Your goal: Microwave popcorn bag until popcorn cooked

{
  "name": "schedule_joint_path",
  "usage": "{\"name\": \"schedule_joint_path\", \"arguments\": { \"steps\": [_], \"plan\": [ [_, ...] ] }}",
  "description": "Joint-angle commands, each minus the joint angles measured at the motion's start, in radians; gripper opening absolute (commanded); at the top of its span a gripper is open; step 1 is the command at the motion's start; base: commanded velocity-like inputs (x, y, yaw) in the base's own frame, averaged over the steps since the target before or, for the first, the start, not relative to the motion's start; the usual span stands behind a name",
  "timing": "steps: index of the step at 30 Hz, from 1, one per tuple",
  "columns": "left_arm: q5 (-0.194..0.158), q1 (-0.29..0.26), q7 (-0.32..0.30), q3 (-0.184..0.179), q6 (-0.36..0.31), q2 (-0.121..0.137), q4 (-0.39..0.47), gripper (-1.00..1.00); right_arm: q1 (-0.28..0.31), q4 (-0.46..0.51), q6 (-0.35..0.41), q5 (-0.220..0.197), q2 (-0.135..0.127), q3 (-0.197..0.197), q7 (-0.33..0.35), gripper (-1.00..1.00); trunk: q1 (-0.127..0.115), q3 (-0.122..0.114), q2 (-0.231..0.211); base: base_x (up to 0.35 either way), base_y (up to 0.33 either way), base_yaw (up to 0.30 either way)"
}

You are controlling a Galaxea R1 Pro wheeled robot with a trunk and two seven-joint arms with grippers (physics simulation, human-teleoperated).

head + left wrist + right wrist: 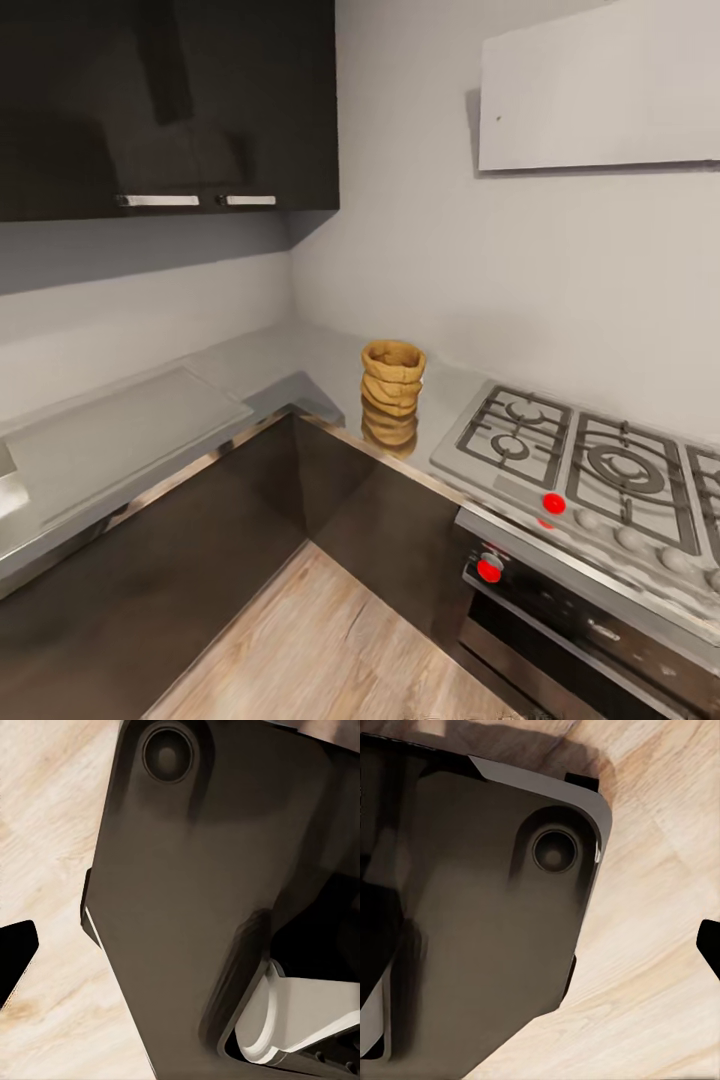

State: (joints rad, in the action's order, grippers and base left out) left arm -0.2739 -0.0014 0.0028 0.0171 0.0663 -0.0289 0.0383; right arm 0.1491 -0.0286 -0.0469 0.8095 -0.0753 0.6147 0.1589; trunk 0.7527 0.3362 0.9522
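The popcorn bag [391, 392], a tan crumpled paper sack with ring-like folds and an open round mouth, stands upright on the grey glossy countertop [300, 355] near the inner corner, close to the front edge. Its reflection shows in the worktop beneath it. The microwave and the popcorn are out of view. In the left wrist view one dark fingertip [15, 956] juts in at the picture's edge over wood floor, beside the robot's dark body [195, 907]. The right wrist view likewise has one dark fingertip [709, 945] next to the dark body [472, 922].
A steel gas hob [590, 465] with one red knob lies right of the bag, over a built-in oven [580, 630]. A drainer panel [120, 430] sits on the left counter. Dark wall cabinets [170, 100] and a white hood [600, 90] hang above. Wood floor [330, 650] fills the corner's foreground.
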Motion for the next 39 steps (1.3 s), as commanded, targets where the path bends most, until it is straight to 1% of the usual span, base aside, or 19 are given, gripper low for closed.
{"name": "schedule_joint_path", "arguments": {
  "steps": [1, 9, 19, 28, 29, 30, 31, 32, 33, 34, 35, 36, 38, 39],
  "plan": [
    [-0.004, 0.0, 0.0, 0.001, 0.003, 0.0, 0.0, 1.0, 0.001, -0.003, -0.004, 0.007, -0.001, 0.008, 0.001, 1.0, 0.0, 0.001, 0.001, 0.0, 0.0, -0.265],
    [-0.004, 0.0, 0.0, 0.001, 0.003, 0.0, 0.0, 1.0, 0.001, -0.003, -0.004, 0.008, 0.001, 0.007, -0.003, 1.0, 0.0, 0.001, 0.001, 0.0, 0.0, -0.234],
    [-0.004, 0.0, 0.0, 0.001, 0.003, 0.0, 0.0, 1.0, 0.001, -0.002, -0.009, 0.013, 0.001, 0.005, -0.01, 1.0, 0.0, 0.001, 0.001, 0.0, 0.0, -0.01],
    [-0.004, 0.0, 0.0, 0.001, 0.003, 0.0, 0.0, 1.0, 0.001, -0.002, -0.006, 0.014, 0.007, 0.004, -0.012, 1.0, 0.0, 0.001, 0.001, 0.0, 0.0, 0.0],
    [-0.013, 0.0, 0.0, 0.001, 0.003, 0.0, 0.0, 1.0, 0.001, -0.001, -0.005, 0.027, 0.007, -0.002, -0.01, 1.0, 0.0, 0.001, 0.001, 0.0, 0.0, 0.0],
    [-0.021, 0.0, 0.0, 0.001, 0.003, 0.0, 0.0, 1.0, 0.001, 0.0, -0.005, 0.028, 0.009, -0.003, -0.009, 1.0, 0.0, 0.001, 0.001, 0.0, 0.0, 0.0],
    [-0.064, 0.0, 0.0, 0.0, 0.004, 0.0, 0.002, 1.0, 0.001, 0.039, -0.01, 0.03, 0.023, 0.0, 0.004, 1.0, 0.0, 0.001, 0.001, 0.0, 0.0, 0.0],
    [-0.068, 0.0, 0.0, -0.001, 0.007, 0.0, 0.003, 1.0, 0.001, 0.083, -0.007, 0.034, 0.053, -0.002, 0.005, 1.0, 0.0, 0.001, 0.001, 0.0, 0.0, 0.0],
    [-0.069, 0.0, 0.0, -0.001, 0.015, 0.0, 0.002, 1.0, 0.001, 0.119, -0.005, 0.045, 0.076, -0.011, 0.006, 1.0, 0.0, 0.001, 0.001, 0.0, 0.0, 0.0],
    [-0.07, 0.0, 0.0, -0.001, 0.035, 0.0, 0.002, 1.0, 0.001, 0.174, -0.002, 0.073, 0.111, -0.04, 0.006, 1.0, 0.0, 0.001, 0.001, 0.0, 0.0, 0.0],
    [-0.07, 0.0, 0.0, -0.001, 0.047, 0.0, 0.002, 1.0, 0.001, 0.205, 0.002, 0.089, 0.13, -0.061, 0.006, 1.0, 0.0, 0.001, 0.001, 0.0, 0.0, 0.0],
    [-0.071, 0.0, 0.0, 0.0, 0.061, -0.001, 0.002, 1.0, 0.001, 0.245, 0.01, 0.106, 0.161, -0.09, 0.007, 1.0, 0.0, 0.001, 0.001, 0.0, 0.0, 0.0],
    [-0.071, 0.0, 0.0, 0.0, 0.07, -0.001, 0.001, 1.0, 0.001, 0.29, 0.033, 0.118, 0.209, -0.119, 0.007, 1.0, 0.0, 0.001, 0.001, 0.0, 0.0, 0.0],
    [-0.071, 0.0, 0.0, 0.0, 0.073, -0.002, 0.001, 1.0, 0.001, 0.326, 0.064, 0.122, 0.244, -0.133, 0.007, 1.0, 0.0, 0.001, 0.001, 0.0, 0.0, 0.0]
  ]
}}
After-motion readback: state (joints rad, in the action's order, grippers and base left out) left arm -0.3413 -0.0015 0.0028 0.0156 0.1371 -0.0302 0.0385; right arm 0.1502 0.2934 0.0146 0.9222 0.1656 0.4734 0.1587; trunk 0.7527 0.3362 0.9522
